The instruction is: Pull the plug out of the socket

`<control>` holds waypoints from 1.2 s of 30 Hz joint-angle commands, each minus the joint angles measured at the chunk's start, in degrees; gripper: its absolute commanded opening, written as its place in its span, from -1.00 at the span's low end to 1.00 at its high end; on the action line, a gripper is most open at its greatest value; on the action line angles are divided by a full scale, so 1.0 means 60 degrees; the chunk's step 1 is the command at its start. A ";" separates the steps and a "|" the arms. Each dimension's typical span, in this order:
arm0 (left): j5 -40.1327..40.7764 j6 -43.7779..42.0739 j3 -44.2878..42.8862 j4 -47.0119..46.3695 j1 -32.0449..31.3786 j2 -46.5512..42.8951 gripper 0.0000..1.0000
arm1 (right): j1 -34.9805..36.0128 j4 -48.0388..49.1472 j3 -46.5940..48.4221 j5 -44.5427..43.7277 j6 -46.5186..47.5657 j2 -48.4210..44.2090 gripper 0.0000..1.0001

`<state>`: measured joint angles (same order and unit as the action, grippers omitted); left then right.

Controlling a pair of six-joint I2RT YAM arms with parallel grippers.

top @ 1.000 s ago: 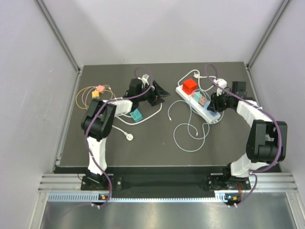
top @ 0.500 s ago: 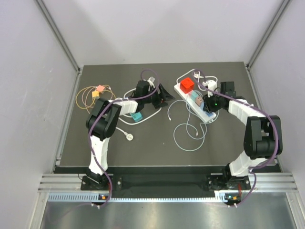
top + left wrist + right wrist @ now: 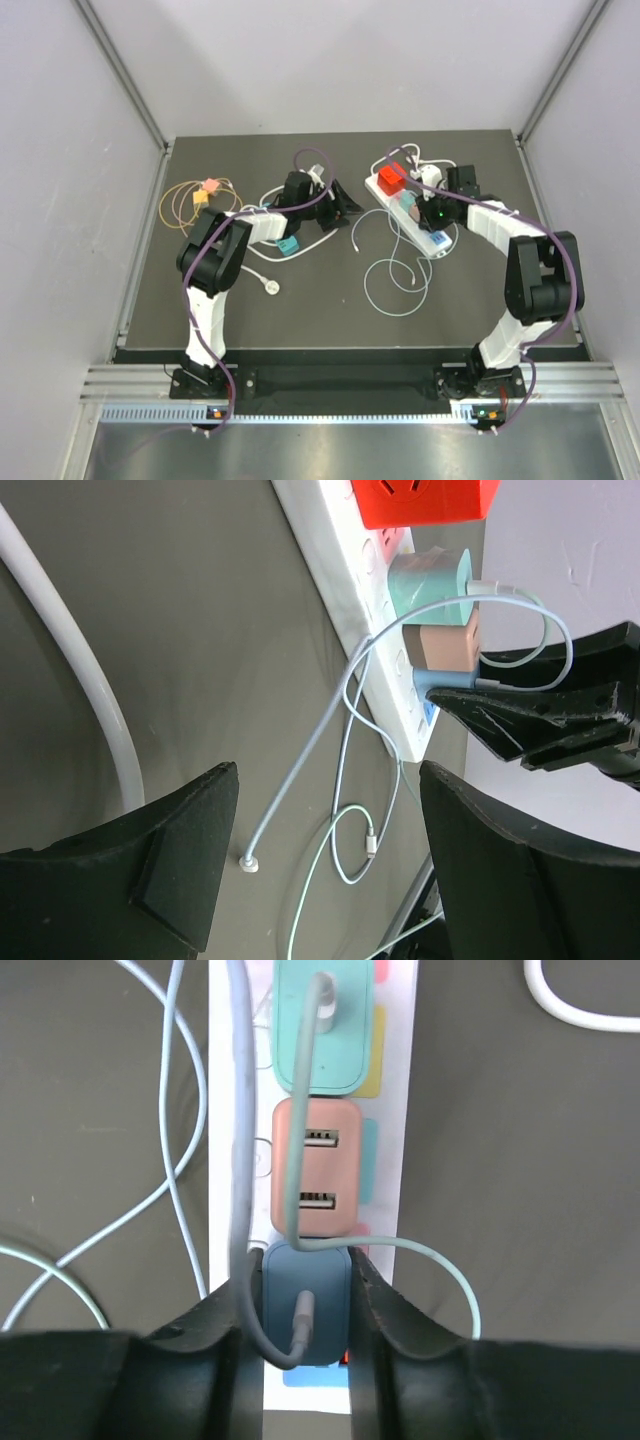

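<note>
1. The bench (image 3: 330, 320) is a dark grey, matte slab under even light, with only soft shadows on it.
2. Behind the bench rises a plain, pale lilac-grey back wall (image 3: 340, 60).
3. A left wall panel (image 3: 60, 200) and a right wall panel (image 3: 600, 200) of the same colour flank the bench.
4. Two aluminium posts, the left post (image 3: 121, 70) and the right post (image 3: 560, 68), rise from the bench's far corners.
5. Along the bench's near edge runs a ribbed aluminium rail (image 3: 130, 385). Nearer than the rail lies a brushed metal sheet (image 3: 340, 450).
</note>
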<state>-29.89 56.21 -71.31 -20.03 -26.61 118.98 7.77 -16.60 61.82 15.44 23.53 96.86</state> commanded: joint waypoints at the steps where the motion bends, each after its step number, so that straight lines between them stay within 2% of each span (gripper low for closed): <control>1: 0.0016 -0.0212 0.0049 -0.0250 0.0026 -0.0640 0.56 | 0.0155 -0.0001 0.0507 0.0019 0.0077 0.0072 -0.76; 2: 0.0016 -0.0198 0.0049 -0.0265 0.0026 -0.0640 0.56 | 0.0155 -0.0045 0.0521 0.0048 0.0078 0.0058 -1.00; 6: -0.0057 0.0022 -0.0024 -0.0411 0.0026 -0.0524 0.57 | -0.0049 -0.0075 0.0492 0.0544 0.0063 -0.0467 -1.00; 10: -0.0320 0.0460 -0.0317 -0.0616 0.0026 -0.0158 0.57 | -0.0882 -0.0250 0.0696 0.2984 -0.0477 -0.0966 -1.00; 14: -0.0438 0.0929 -0.0639 -0.0923 0.0040 0.0384 0.57 | -0.1090 -0.0690 0.0756 0.4295 -0.0669 -0.0880 -1.00; 21: -0.0336 0.1370 -0.1152 -0.1085 -0.0032 0.0780 0.57 | -0.1134 -0.0017 0.0009 0.4999 -0.1167 -0.0880 -1.00; 29: 0.0484 0.1443 -0.1723 -0.0237 -0.0325 0.1234 0.56 | -0.1134 0.0510 -0.0123 0.5673 -0.1973 -0.0792 -1.00; 36: 0.1128 0.1560 -0.2353 0.0321 -0.0764 0.1659 0.31 | -0.1119 0.0803 -0.0299 0.5688 -0.2208 -0.0836 -1.00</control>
<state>-25.52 65.04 -82.87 -19.33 -29.95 128.22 0.95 -18.79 59.18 43.29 11.46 95.31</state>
